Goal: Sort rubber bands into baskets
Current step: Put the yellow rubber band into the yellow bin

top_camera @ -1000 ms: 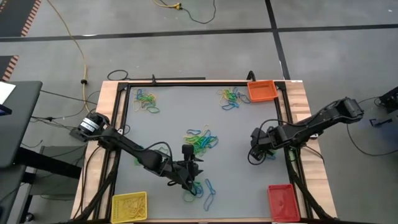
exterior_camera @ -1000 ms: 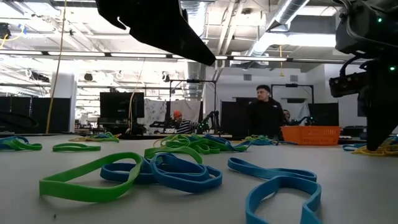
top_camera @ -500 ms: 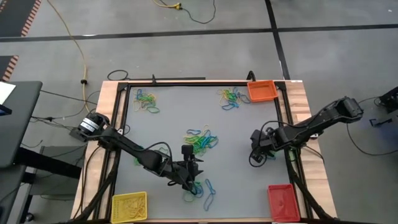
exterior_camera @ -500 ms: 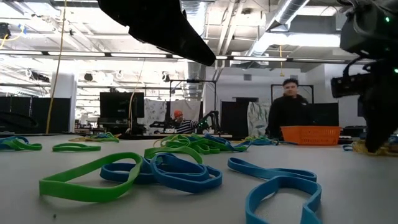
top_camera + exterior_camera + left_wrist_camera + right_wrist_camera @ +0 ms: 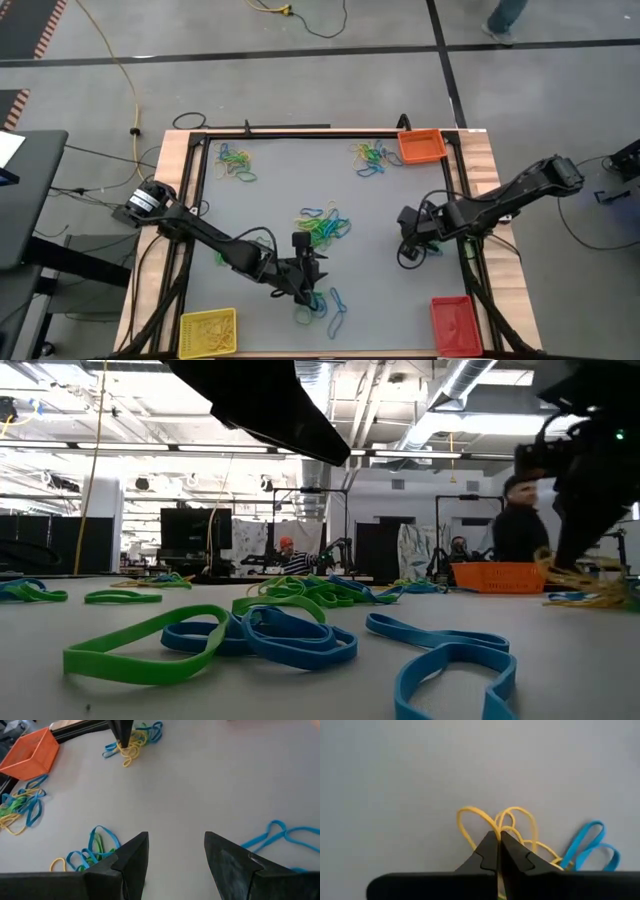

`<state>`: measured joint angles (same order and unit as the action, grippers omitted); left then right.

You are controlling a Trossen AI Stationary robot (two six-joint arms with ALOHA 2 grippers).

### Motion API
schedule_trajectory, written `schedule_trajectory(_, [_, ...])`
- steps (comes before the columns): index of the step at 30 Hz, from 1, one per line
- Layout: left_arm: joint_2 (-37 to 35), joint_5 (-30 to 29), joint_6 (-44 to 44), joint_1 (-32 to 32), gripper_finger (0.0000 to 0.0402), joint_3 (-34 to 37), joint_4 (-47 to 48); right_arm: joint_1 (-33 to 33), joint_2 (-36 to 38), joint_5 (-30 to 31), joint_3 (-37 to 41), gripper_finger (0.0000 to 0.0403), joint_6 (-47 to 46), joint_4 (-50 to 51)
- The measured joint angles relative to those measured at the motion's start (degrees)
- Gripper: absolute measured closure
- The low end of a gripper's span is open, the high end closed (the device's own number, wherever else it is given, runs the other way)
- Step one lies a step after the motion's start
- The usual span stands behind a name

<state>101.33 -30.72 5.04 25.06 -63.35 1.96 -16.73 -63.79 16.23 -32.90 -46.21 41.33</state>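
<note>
Rubber bands in yellow, green and blue lie in heaps on the grey table: far left [image 5: 235, 163], far right [image 5: 370, 158], middle [image 5: 323, 224] and near edge [image 5: 328, 303]. My right gripper [image 5: 498, 844] stands at the table's right side and is shut on yellow rubber bands [image 5: 512, 822]. My left gripper [image 5: 175, 851] hangs open above the near heap, with nothing between its fingers. The orange basket [image 5: 421, 146] sits at the far right corner, the yellow basket [image 5: 208, 331] at the near left and the red basket [image 5: 452, 322] at the near right. My right gripper pinches a few yellow band strands [image 5: 493, 827] between its two fingertips [image 5: 487, 854]. The fingers come steeply from above. The loops fan out below the tips [image 5: 585, 588], and blue bands [image 5: 587, 845] lie beside them on the table.
A dark frame and a wooden border [image 5: 480, 160] run round the table. A person [image 5: 520, 530] moves in the room behind the far edge. Bare grey surface lies between the heaps [image 5: 270, 210].
My right gripper has shut on the yellow bands and risen a little, drawing their loops up from the heap. My left gripper has kept still. In the room behind, a person has walked across.
</note>
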Motion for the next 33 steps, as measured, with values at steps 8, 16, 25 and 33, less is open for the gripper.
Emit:
schedule_trajectory(8, [0.0, 0.0, -0.2, 0.0, 0.0219, 0.0, 0.0, 0.0, 0.0, 2.7, -7.3, 0.0371, 4.3, 1.4])
schedule_trajectory(16, [0.0, 0.0, -0.2, 0.0, 0.0219, 0.0, 0.0, 0.0, 0.1, 5.9, -14.2, 0.037, 6.4, 6.8])
schedule_trajectory(25, [0.0, 0.0, 0.1, 0.0, 0.0219, 0.0, -0.1, -0.1, -0.1, 3.6, -14.8, 0.0343, 4.9, 10.9])
schedule_trajectory(33, [0.0, 0.0, 0.8, 0.0, 0.022, 0.0, -0.1, -0.2, -0.1, 4.7, -14.8, 0.0303, 3.3, 13.5])
